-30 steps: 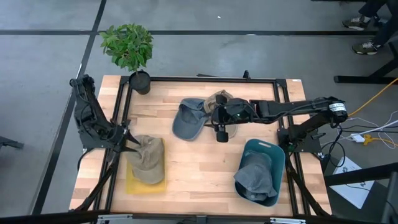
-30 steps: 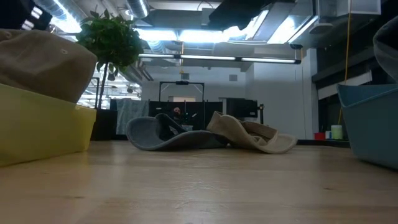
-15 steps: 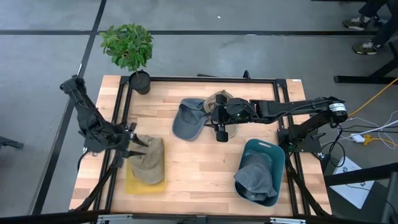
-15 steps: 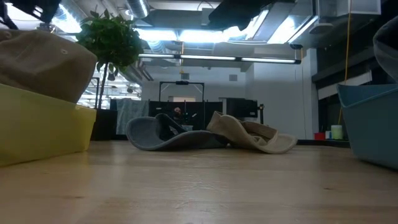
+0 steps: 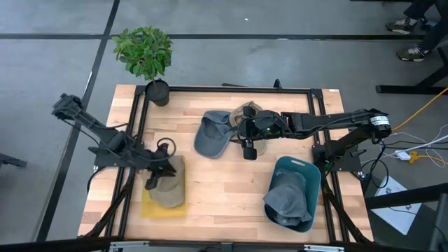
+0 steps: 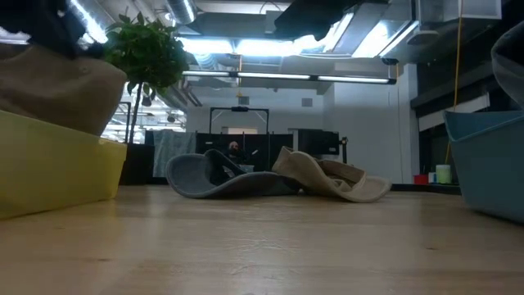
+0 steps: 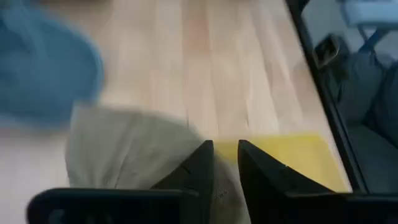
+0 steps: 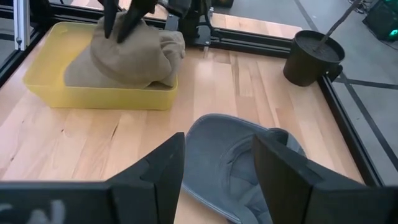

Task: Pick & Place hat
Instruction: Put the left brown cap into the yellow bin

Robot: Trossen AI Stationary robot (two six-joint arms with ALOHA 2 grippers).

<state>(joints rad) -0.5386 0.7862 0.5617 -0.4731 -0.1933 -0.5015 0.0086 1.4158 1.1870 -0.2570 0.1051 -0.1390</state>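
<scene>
A tan hat (image 5: 168, 190) (image 8: 137, 59) lies in the yellow tray (image 5: 150, 208) (image 6: 49, 172) on the table's left. My left gripper (image 5: 159, 176) (image 7: 227, 152) (image 8: 121, 25) is over its crown, with only a narrow gap between the fingers. A grey hat (image 5: 212, 136) (image 8: 230, 155) and a second tan hat (image 5: 248, 112) (image 6: 336, 180) lie on the wood mid-table. My right gripper (image 5: 248, 149) (image 8: 217, 155) hovers open beside the grey hat, touching nothing. My left gripper comes at the tan hat from above, slanting toward the table's right. Its fingertips (image 8: 109, 32) meet the top of the crown (image 8: 118, 42). Whether cloth sits in the narrow gap, I cannot tell. The hat rests in the yellow tray.
A blue bin (image 5: 304, 171) (image 6: 491, 164) at the near right holds a blue-grey hat (image 5: 287, 203). A potted plant (image 5: 143, 52) stands at the far left corner, its pot (image 8: 311, 59) on the table. Bare wood lies between the tray and the bin.
My left arm has stretched out, and its gripper has moved from the tray's left edge toward the table's right and near side, ending over the tan hat's crown. The hat stays in the tray. My right arm has kept still.
</scene>
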